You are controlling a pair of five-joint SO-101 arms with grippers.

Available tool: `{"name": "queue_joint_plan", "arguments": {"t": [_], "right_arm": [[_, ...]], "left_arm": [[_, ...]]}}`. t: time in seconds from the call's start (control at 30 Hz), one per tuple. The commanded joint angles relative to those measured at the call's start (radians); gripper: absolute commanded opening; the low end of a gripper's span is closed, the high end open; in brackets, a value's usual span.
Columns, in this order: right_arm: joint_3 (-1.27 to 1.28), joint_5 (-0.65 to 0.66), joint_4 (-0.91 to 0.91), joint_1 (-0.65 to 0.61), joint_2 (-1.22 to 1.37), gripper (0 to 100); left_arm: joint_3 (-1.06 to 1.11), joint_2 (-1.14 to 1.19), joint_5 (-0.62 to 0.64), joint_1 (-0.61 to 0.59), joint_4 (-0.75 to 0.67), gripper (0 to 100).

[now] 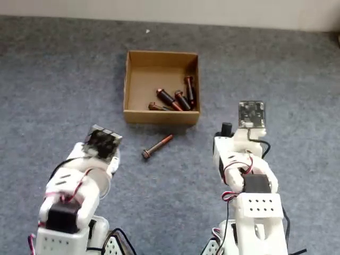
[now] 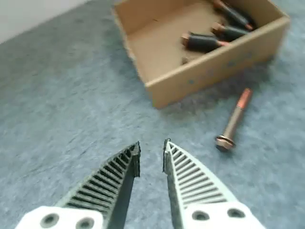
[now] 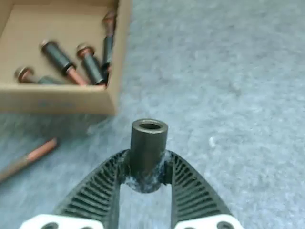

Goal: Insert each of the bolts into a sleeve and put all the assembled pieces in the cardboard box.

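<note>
- You are looking at a grey table (image 1: 64, 79), with the left arm (image 1: 79, 180) sitting at the lower left of the high view and the right arm (image 1: 247, 175) at the lower right.
- Your right pincer (image 3: 146, 163) is clamping a dark sleeve (image 3: 149, 140) between its fingers, closed only as far as the sleeve allows. The sleeve is sticking out beyond the fingertips at the lower centre of the right wrist view, with its open bore showing.
- Your left pincer (image 2: 151, 152) is hanging over bare table at the bottom centre of the left wrist view. Its fingers are standing a narrow gap apart and are gripping nothing.
- The loose bolt (image 1: 158, 146) is lying flat on the table near the centre of the high view, just below the near wall of the cardboard box (image 1: 159, 116) and apart from it. Its flanged head is pointing toward the lower left and its copper shank toward the upper right. It is also showing at the right of the left wrist view (image 2: 232, 120) and at the lower left of the right wrist view (image 3: 28, 157).
- The cardboard box is sitting open-topped at the upper centre of the high view.
- Four assembled pieces (image 1: 169, 98) are lying inside the box, gathered in the lower right part of its floor.
</note>
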Motion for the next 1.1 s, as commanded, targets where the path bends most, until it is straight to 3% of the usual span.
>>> {"name": "queue_joint_plan", "arguments": {"t": [0.0,0.23,0.43,0.67,0.97,1.07], "right_arm": [[0.018,-0.040,-0.122,0.035,-0.030,0.6],[0.022,-0.041,-0.151,0.073,-0.030,0.7],[0.022,-0.040,-0.151,0.073,-0.030,0.7],[0.022,-0.037,-0.151,0.071,-0.030,0.8],[0.022,-0.035,-0.151,0.068,-0.031,0.9],[0.022,-0.035,-0.151,0.068,-0.031,0.9]], "left_arm": [[-0.139,0.246,-0.028,0.117,-0.035,11],[-0.289,0.688,-0.023,0.234,-0.176,21],[-0.443,1.032,-0.026,0.237,-0.269,21],[-0.653,1.389,-0.026,0.271,-0.269,21],[-0.814,1.669,-0.023,0.254,-0.269,21],[-0.845,1.698,-0.023,0.245,-0.269,15]]}}
